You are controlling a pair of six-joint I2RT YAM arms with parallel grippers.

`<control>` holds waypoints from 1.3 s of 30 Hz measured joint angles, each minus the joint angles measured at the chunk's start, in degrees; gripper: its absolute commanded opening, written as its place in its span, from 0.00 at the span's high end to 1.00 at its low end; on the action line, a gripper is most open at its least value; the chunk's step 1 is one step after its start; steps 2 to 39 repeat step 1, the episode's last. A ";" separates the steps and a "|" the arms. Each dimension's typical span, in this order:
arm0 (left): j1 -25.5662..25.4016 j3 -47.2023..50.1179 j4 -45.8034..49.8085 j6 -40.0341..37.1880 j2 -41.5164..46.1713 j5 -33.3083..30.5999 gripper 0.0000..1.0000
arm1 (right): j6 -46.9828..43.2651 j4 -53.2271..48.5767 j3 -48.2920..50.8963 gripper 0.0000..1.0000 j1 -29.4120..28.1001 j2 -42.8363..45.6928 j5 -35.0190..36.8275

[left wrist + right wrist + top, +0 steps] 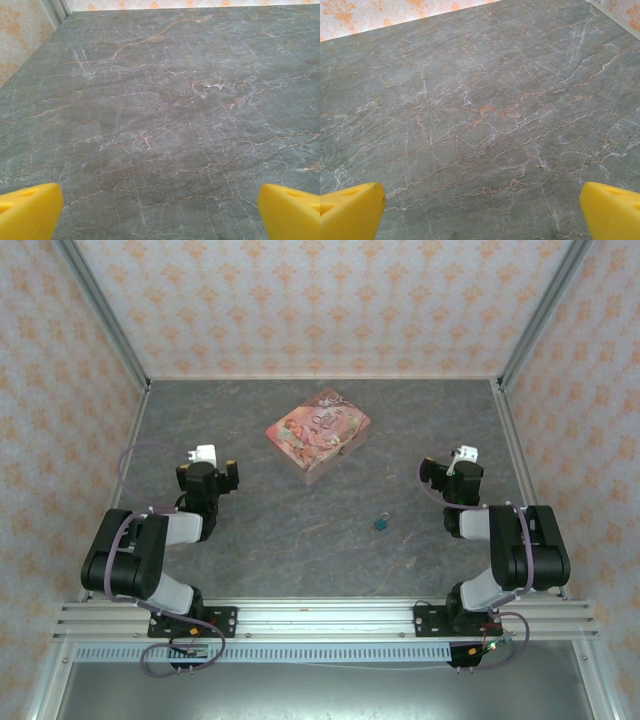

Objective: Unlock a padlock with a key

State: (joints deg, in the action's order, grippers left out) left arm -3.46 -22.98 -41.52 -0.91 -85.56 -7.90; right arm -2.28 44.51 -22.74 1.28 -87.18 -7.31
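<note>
The padlock (382, 523) is a tiny teal-blue roundish thing lying on the grey marble table (300, 540), right of centre. I cannot make out a key. My left gripper (207, 468) sits at the left of the table, far from the padlock, and its yellow fingers (30, 210) stand wide apart over bare marble, so it is open. My right gripper (452, 472) rests at the right, a short way right of and behind the padlock. It is open too, with its yellow fingers (612, 210) spread and nothing between them.
A pink illustrated box (318, 433) lies flat at the back centre of the table. Patterned walls (320, 300) close in the back and both sides. An aluminium rail (320, 620) carrying both arm bases runs along the near edge.
</note>
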 measured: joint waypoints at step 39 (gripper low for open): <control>0.00 0.00 0.00 0.00 0.00 0.02 0.00 | 0.00 0.00 0.00 0.01 0.00 0.00 0.00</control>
